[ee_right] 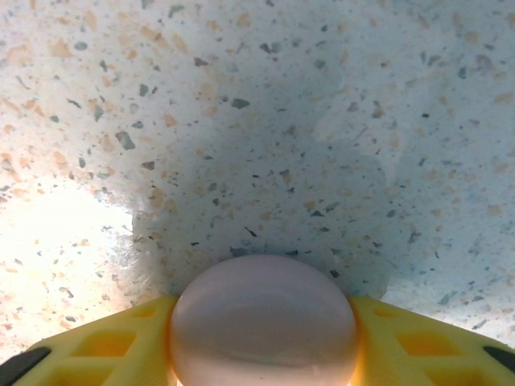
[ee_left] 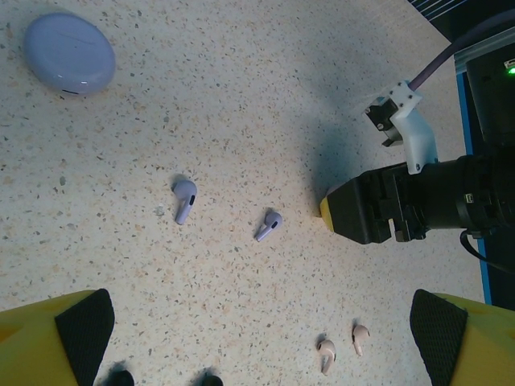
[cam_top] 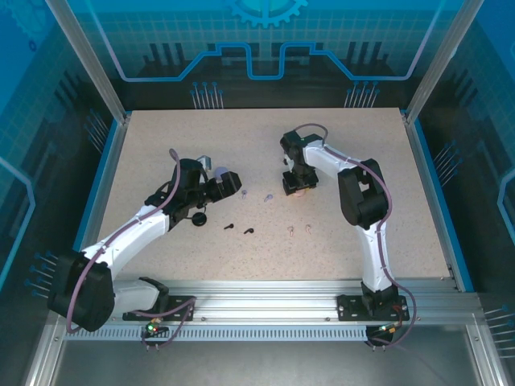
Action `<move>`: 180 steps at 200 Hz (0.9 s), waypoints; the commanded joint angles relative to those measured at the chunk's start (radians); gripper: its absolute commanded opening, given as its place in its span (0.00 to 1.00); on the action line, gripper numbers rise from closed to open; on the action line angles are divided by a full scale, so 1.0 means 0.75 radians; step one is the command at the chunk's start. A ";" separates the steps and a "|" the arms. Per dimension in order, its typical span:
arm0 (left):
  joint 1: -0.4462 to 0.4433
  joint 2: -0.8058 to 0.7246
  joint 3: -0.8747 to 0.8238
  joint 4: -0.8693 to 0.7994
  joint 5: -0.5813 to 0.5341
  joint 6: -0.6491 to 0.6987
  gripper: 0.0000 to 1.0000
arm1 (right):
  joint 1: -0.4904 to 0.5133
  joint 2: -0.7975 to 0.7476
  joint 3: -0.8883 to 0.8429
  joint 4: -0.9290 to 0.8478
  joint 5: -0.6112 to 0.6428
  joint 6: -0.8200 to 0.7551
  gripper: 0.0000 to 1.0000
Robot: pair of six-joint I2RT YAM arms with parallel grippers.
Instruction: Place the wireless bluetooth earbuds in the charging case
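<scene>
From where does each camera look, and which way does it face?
Top external: above, behind the bases, looking down on the speckled table; left arm and right arm show.
Left wrist: looks down at two lilac stemmed earbuds; the left fingers frame the bottom corners.
Right wrist: close above the table; pale pink round case between the right fingers.
Shared: top and left wrist show those earbuds.

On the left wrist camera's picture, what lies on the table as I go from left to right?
lilac case → lilac earbud → second lilac earbud → pale pink earbud → second pale pink earbud
</scene>
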 commanded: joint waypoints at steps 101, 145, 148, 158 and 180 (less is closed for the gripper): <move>-0.183 0.143 -0.127 0.614 -0.005 -0.086 0.99 | -0.019 -0.574 -0.468 0.556 -0.377 0.947 0.42; -0.286 0.307 -0.127 0.873 -0.092 -0.086 0.99 | 0.017 -0.699 -0.614 0.731 -0.325 1.427 0.42; -0.293 0.320 -0.127 0.889 -0.096 -0.086 0.99 | 0.020 -0.706 -0.618 0.727 -0.313 1.447 0.42; -0.307 0.359 -0.121 0.946 -0.109 -0.084 0.99 | 0.026 -0.728 -0.630 0.711 -0.277 1.508 0.42; -0.332 0.447 -0.101 1.058 -0.127 -0.087 0.94 | 0.035 -0.776 -0.671 0.709 -0.220 1.622 0.42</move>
